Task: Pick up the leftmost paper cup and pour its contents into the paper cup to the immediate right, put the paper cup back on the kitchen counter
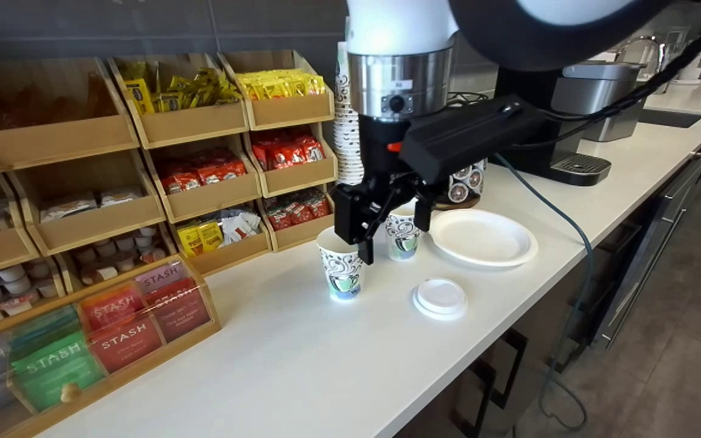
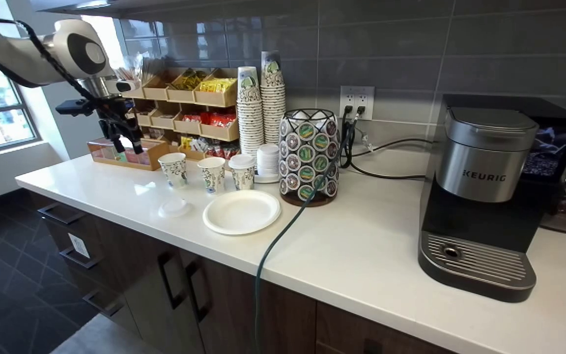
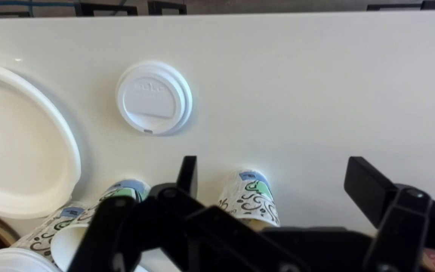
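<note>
Black, angular and matt, the claw (image 3: 271, 174) holds its two flat-faced fingers (image 3: 368, 189) spread well apart, the gap between them wider than the leftmost paper cup (image 3: 253, 198) that shows there in the wrist view. Smooth white shell covers the arm (image 1: 399, 27), with a metal collar (image 1: 399, 76) above the claw.

The leftmost paper cup stands upright on the kitchen counter (image 1: 302, 365), lower than the claw and near it; in an exterior view a gap shows between the fingers and its rim. It is white, tapered and wide-mouthed, its wall printed with dark curls and dots, a green mug lower down and blue near the foot. What it holds cannot be made out.

The paper cup to its immediate right (image 2: 212, 179) is alike in shape and print, also upright, just beside it. Next in the row, a third cup (image 2: 242, 179) in the same pattern wears a white lid (image 2: 241, 161). A loose lid (image 3: 149, 100), round and stepped with raised lettering, lies on the smooth off-white top near a shallow white plate (image 2: 239, 214).

Behind, pale wooden bins (image 1: 198, 126) with slanted sides hold shiny red packets (image 1: 207, 174), and nested rims give the tall stacks of cups (image 2: 250, 123) a ribbed look.
</note>
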